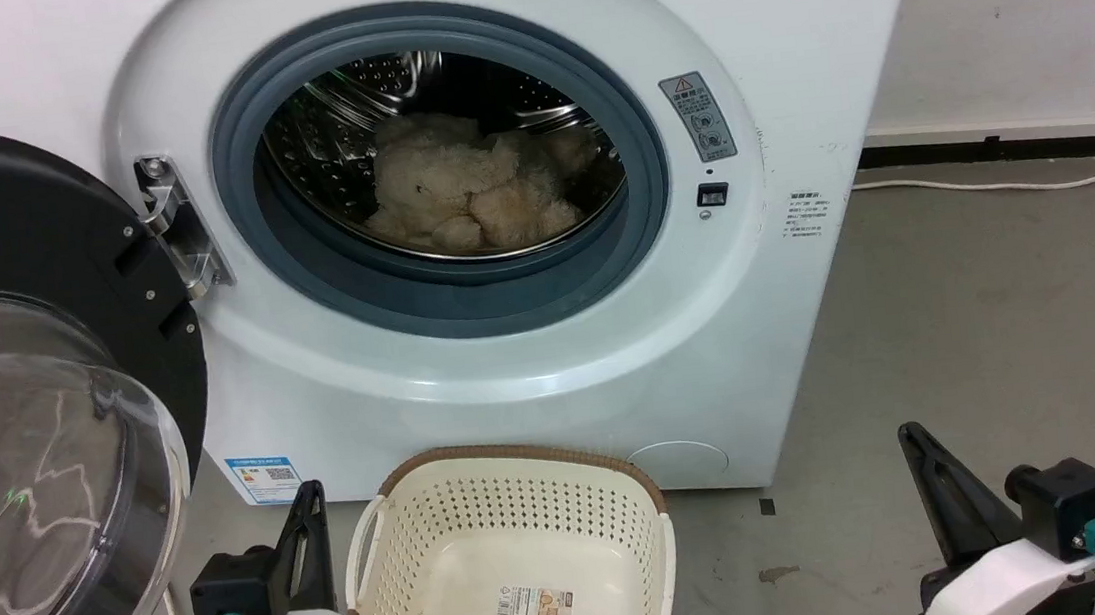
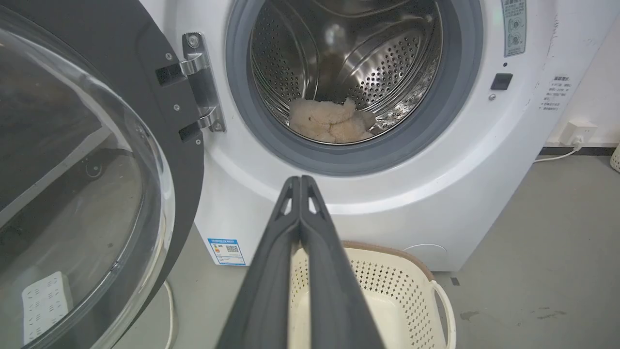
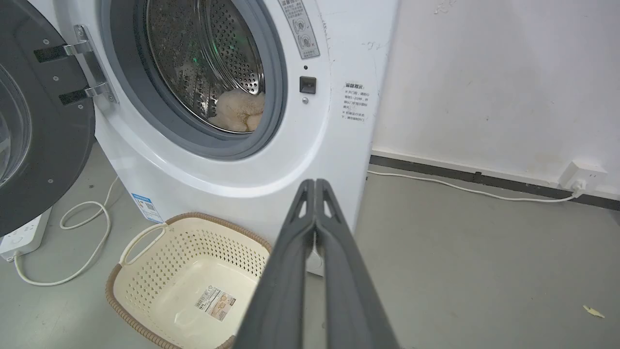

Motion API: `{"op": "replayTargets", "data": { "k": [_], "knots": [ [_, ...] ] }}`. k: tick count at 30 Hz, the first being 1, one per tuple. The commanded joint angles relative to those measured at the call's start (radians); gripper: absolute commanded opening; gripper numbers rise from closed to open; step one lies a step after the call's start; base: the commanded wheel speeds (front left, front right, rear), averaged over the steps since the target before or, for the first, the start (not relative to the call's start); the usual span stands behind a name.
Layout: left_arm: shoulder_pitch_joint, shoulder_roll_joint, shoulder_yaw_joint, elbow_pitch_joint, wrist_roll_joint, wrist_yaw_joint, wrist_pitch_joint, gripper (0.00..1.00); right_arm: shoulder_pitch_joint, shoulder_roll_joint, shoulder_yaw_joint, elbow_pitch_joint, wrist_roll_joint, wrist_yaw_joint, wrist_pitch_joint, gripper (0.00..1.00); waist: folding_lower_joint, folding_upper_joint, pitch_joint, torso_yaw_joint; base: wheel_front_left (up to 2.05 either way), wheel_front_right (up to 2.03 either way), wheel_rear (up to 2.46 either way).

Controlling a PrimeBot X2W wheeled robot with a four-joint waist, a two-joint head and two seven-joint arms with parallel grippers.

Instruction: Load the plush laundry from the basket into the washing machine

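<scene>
The black-framed door (image 1: 66, 414) stands swung wide open at the far left, its clear dome facing the camera and its metal hinge (image 1: 178, 227) fixed to the white front of the washing machine (image 1: 514, 381). To the right of the dome, the left gripper (image 1: 311, 499) sits low with its tip pointing up, just beside the basket's left handle. In the left wrist view its two dark fingers (image 2: 271, 271) lie pressed against each other toward the tips, with nothing between them. The basket (image 1: 511, 449) rests on the grey floor (image 1: 959, 308) right in front of the machine, between the two grippers. Its perforated walls and bare bottom are in plain sight, with a printed label (image 1: 537, 612) on the bottom. Above it, the grey rubber ring (image 1: 466, 295) frames the open porthole, and the plush laundry (image 1: 466, 190) lies inside the steel drum (image 1: 339, 127), heaped in cream lobes on the drum's lower curve, well apart from the basket and from both grippers. A warning sticker (image 1: 698, 117) sits to the right of the ring. Further right, the right gripper (image 1: 913, 435) sits low over bare floor. In its own wrist view its fingers (image 3: 290, 271) meet toward the tips, closed on nothing. A white cable (image 1: 1018, 185) runs along the foot of the wall (image 1: 1011, 12).
</scene>
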Motion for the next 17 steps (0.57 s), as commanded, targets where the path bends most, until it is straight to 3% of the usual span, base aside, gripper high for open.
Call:
{"op": "replayTargets", "data": {
  "k": [1,17],
  "knots": [
    [-0.014,-0.003,0.006,-0.008,0.011,-0.003,0.007,0.00,-0.017,0.000,0.000,-0.008,-0.013,0.001,0.007,0.00,0.0000,0.0000,0.001,0.000,0.00,0.00,0.00],
    [-0.020,-0.009,0.016,-0.019,0.028,-0.007,0.027,0.00,-0.029,0.000,0.000,-0.015,-0.041,0.001,0.028,0.00,0.0000,0.0000,0.004,-0.002,0.00,0.00,0.00]
  ]
}}
